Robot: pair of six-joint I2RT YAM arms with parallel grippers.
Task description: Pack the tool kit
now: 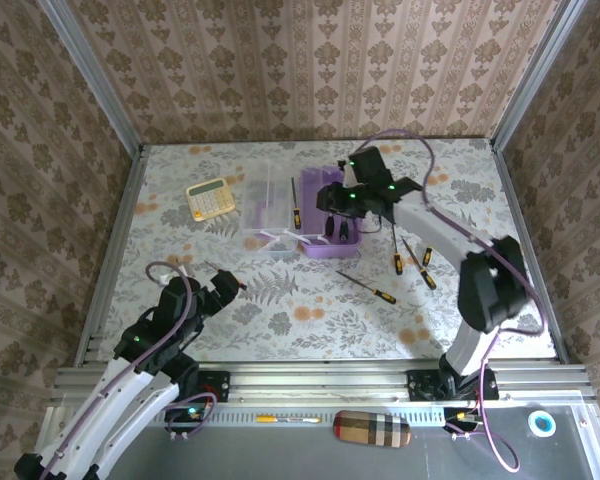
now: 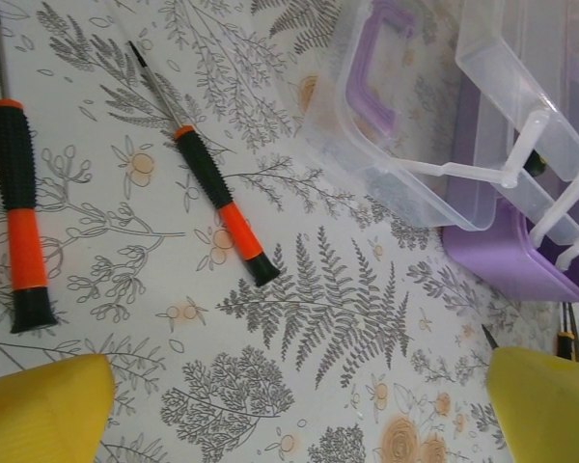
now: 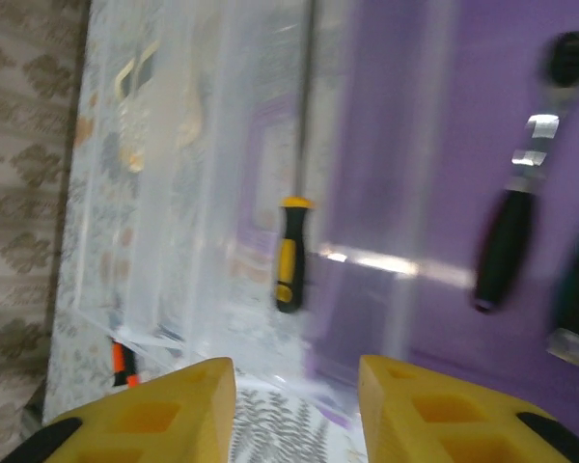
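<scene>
The open purple box (image 1: pixel 323 250) sits on the bench (image 1: pixel 310 320) with its clear lid (image 1: pixel 265 215) folded left, so the right tool (image 3: pixel 294 371) hovers over it, fingers apart and, through the blur, seemingly empty. The left tool (image 2: pixel 294 386) hangs spread wide near loose screwdrivers (image 2: pixel 217 207).

This is a robot lab cell dressed up as a room. In the top view, wallpaper-printed walls (image 1: pixel 280 60) close in the top and both sides of the frame, and bare aluminium posts (image 1: pixel 88 70) join them at upper left and upper right. The table (image 1: pixel 280 315) is covered with a fern-and-flower printed sheet. Along the bottom edge, two arms (image 1: pixel 145 348) are bolted to an aluminium rail (image 1: pixel 320 378). Screwdrivers (image 1: pixel 398 263) and a calculator (image 1: pixel 211 197) lie mid-frame like set-out props.
</scene>
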